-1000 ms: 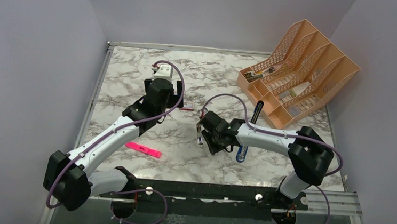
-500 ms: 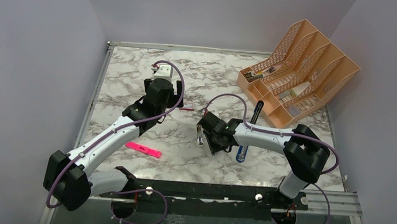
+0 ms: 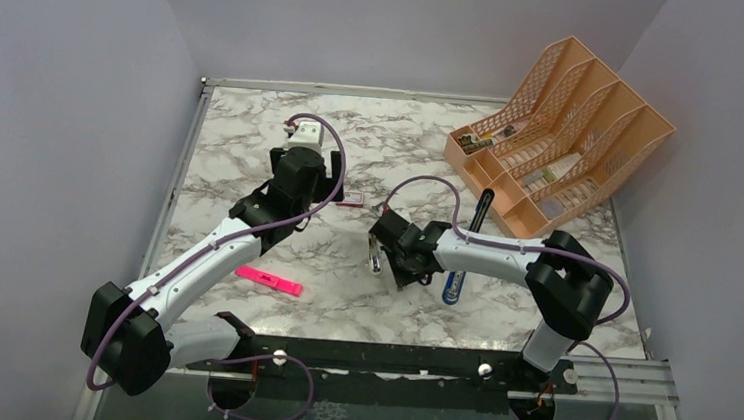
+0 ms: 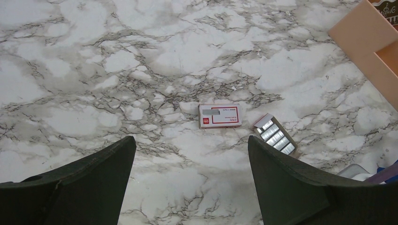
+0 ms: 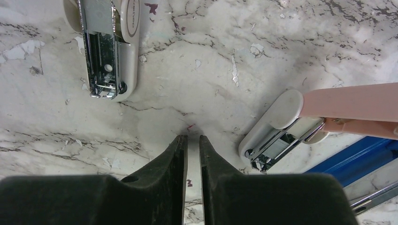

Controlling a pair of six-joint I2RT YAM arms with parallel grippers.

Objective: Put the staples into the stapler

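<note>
Top external view takes in the whole counter (image 3: 239, 129). A peach file organizer (image 3: 565, 125) stands at 2 o'clock and a pink highlighter (image 3: 268, 281) lies at 8 o'clock. The left arm (image 3: 215, 248) reaches toward 11 o'clock and the right arm (image 3: 490, 251) bends toward the centre. The left pincer can be seen standing wide open here.

Left wrist view alone shows the staples (image 4: 276, 136): silver-grey strips side by side in a small open tray. They lie on the marble at 4 o'clock of the red-and-white box (image 4: 220, 116), just beside it. The box's print is too small to read. The left pincer (image 4: 191, 140) stands wide, with nothing in it.

Right wrist view shows the stapler (image 5: 108, 47) at 11 o'clock: white, opened, its metal channel bare, with faint unreadable lettering on the casing. A pink-and-white stapler (image 5: 291, 112) lies at 3 o'clock, with a blue tool (image 5: 356, 157) below it. The right pincer (image 5: 193, 138) is narrowed to a slit and empty.
</note>
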